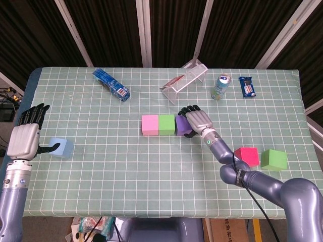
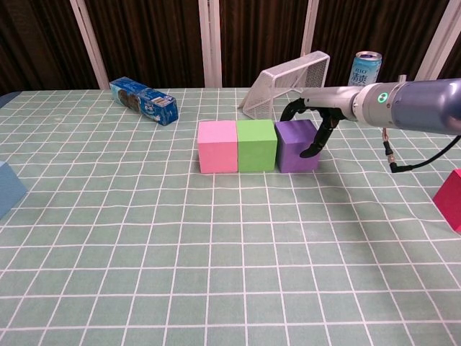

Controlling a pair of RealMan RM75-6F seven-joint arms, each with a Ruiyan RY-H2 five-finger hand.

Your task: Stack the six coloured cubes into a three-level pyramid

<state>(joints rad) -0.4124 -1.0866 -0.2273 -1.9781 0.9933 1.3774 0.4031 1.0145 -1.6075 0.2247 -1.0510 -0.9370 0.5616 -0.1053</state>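
Pressing the purple cube (image 2: 295,144) with my right robot hand (image 1: 197,121), fingers curled over its top and thumb on its front face, I've got it touching the green cube (image 2: 256,144) and pink cube (image 2: 217,146) in a base row mid-counter (image 2: 216,274). Left robot hand (image 1: 28,135) is spread, empty, thumb tip high above the blue cube (image 1: 61,147); red cube (image 1: 248,155) and a second green cube (image 1: 273,159) sit together on the right. Cubes look like light foam, probably squashy and grippy, so I'd take opposite flat faces.
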